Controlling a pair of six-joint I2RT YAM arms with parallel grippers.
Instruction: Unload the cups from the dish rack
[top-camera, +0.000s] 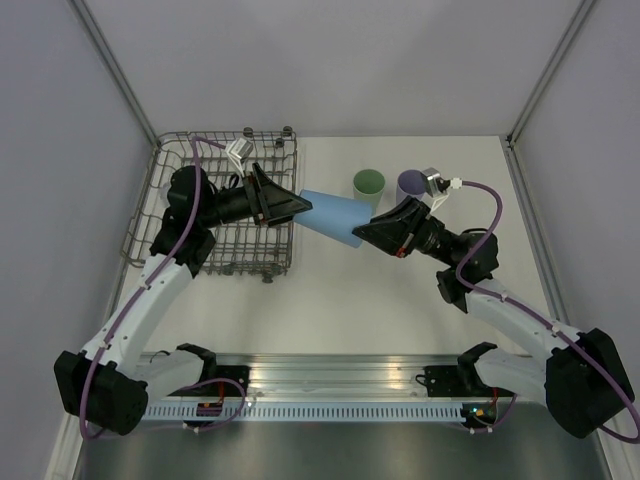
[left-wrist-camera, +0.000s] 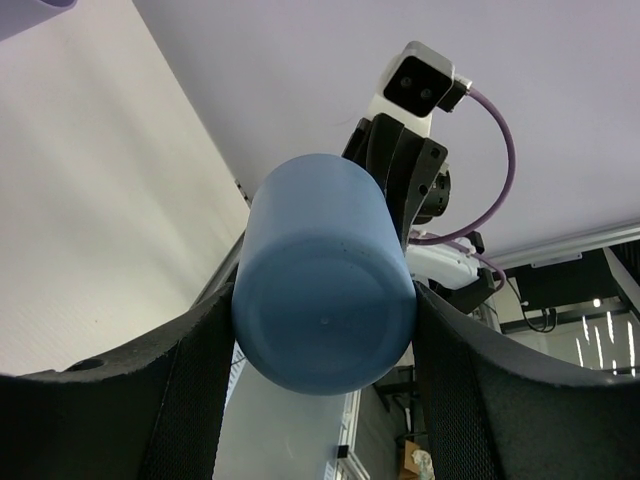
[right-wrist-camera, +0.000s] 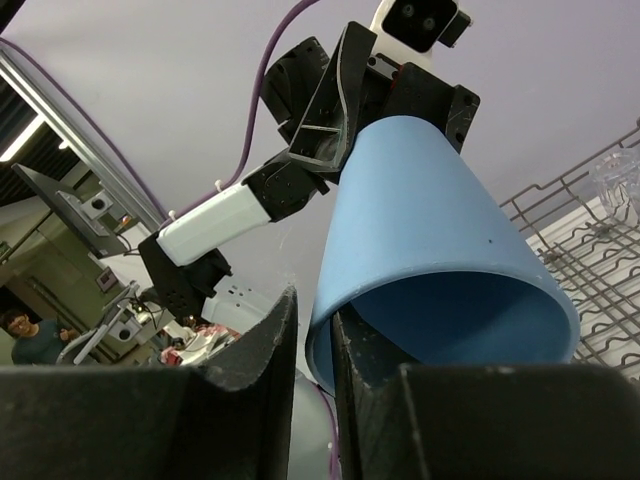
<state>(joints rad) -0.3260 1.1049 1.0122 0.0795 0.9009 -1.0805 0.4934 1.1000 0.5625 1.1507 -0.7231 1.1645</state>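
the blue cup (top-camera: 333, 217) hangs in the air just right of the dish rack (top-camera: 160, 190), lying on its side between the two arms, and it looks to me like a hand-over. the left hand (top-camera: 300, 205), reaching out over the rack's right edge, is clamped on the cup's closed base, one finger (left-wrist-camera: 190, 380) on either side of it. that leaves the open mouth facing away from the rack, toward the right hand (top-camera: 362, 233).

the right hand is drawn in narrow around the rim, one finger (right-wrist-camera: 250, 390) outside the wall and the other inside the mouth. i cannot tell whether it actually bites yet, as a thin sliver of light shows beside the outer finger. held level like this, the cup would drop if the left hand let go too soon.

farther right of the rack, a pale green cup (top-camera: 368, 184) and a lavender cup (top-camera: 410, 185) stand mouth up on the surface (top-camera: 400, 300), close together and just behind the right hand. any set-down on that side has to avoid knocking them. in the right wrist view, one clear tumbler (right-wrist-camera: 615, 185) shows on the rack's wires. how many others are in the rack i cannot make out.
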